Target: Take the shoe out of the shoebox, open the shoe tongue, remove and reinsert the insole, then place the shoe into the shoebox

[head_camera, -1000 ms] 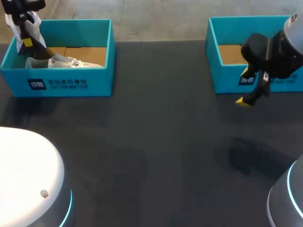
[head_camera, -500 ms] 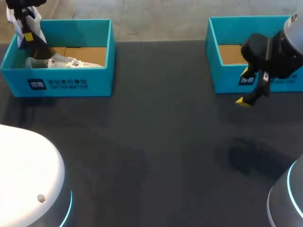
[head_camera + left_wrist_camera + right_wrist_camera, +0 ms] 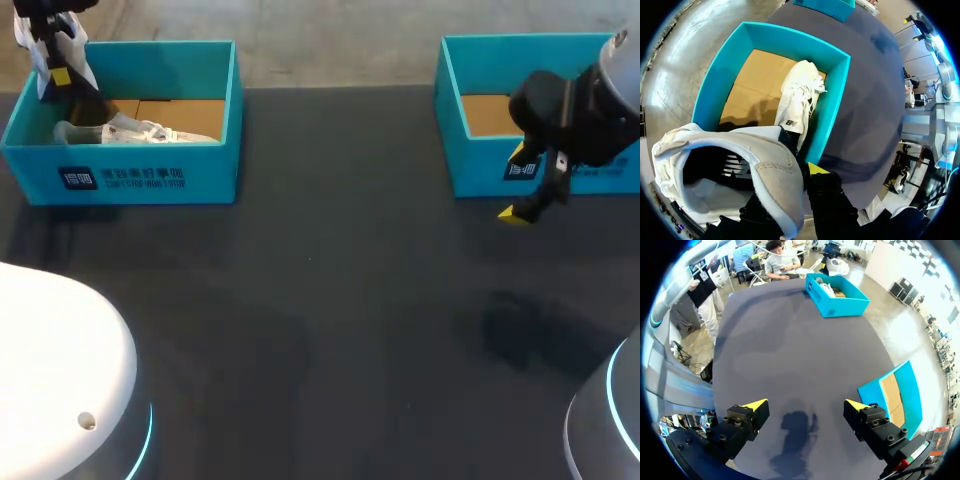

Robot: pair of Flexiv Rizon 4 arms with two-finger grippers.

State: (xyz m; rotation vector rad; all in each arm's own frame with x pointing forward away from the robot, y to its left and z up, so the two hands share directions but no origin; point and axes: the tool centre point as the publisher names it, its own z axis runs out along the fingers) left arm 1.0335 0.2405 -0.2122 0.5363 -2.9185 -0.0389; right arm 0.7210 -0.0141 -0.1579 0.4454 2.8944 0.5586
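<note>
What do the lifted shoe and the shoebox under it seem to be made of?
The lifted shoe likely has a matte, suede-like grey heel panel, going by its fuzzy nap, with soft white fabric lining; the exact textile is unclear. The shoebox is probably cardboard: smooth teal-coated walls and a bare brown floor with a flap seam.

Bright overhead light. The dark matte table (image 3: pixel 320 300) bears a soft shadow at the head view's lower right; inside the teal cardboard shoebox (image 3: pixel 210 170) the floor lies partly shaded.

Shoebox (image 3: pixel 715 85): matt teal card, plain brown cardboard floor. Shoe (image 3: pixel 772 175): white cloth, grey suede-like heel. Bench (image 3: pixel 330 300): dark, matt, smooth.
</note>
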